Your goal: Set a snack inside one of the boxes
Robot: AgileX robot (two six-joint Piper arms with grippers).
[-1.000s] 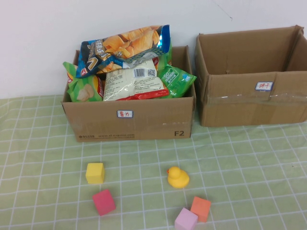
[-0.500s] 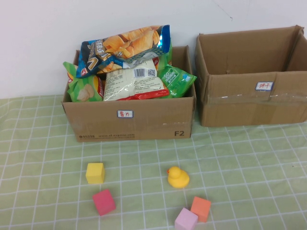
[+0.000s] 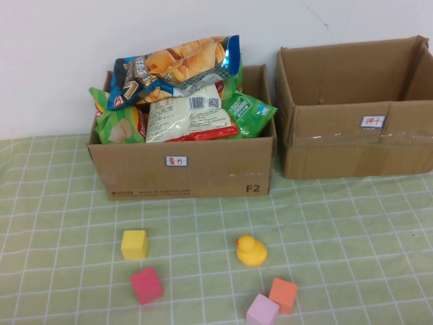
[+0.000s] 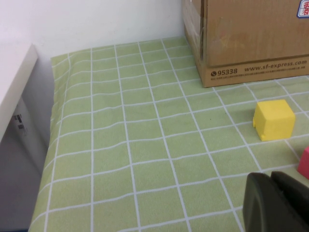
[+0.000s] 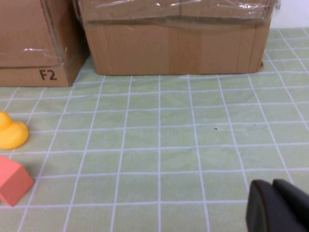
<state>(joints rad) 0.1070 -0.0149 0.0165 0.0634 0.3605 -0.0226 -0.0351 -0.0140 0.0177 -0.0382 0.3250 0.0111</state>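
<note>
The left cardboard box [image 3: 203,172] is heaped with snack bags: a blue chips bag [image 3: 176,68] on top, a white bag [image 3: 186,115] and green bags [image 3: 116,125] under it. Beside it to the right, the right box [image 3: 338,145] stands open, with no snack showing inside. Neither arm appears in the high view. My left gripper [image 4: 271,180] is shut and empty, well above the cloth near the yellow cube [image 4: 273,119] and the left box's corner [image 4: 251,43]. My right gripper [image 5: 273,186] is shut and empty over the cloth, in front of the right box [image 5: 178,48].
On the green checked cloth in front of the boxes lie a yellow cube [image 3: 134,244], a pink cube [image 3: 146,285], a yellow duck [image 3: 250,250], an orange cube [image 3: 283,294] and a purple cube [image 3: 262,311]. The table's left edge [image 4: 46,159] drops beside a white shelf [image 4: 12,82].
</note>
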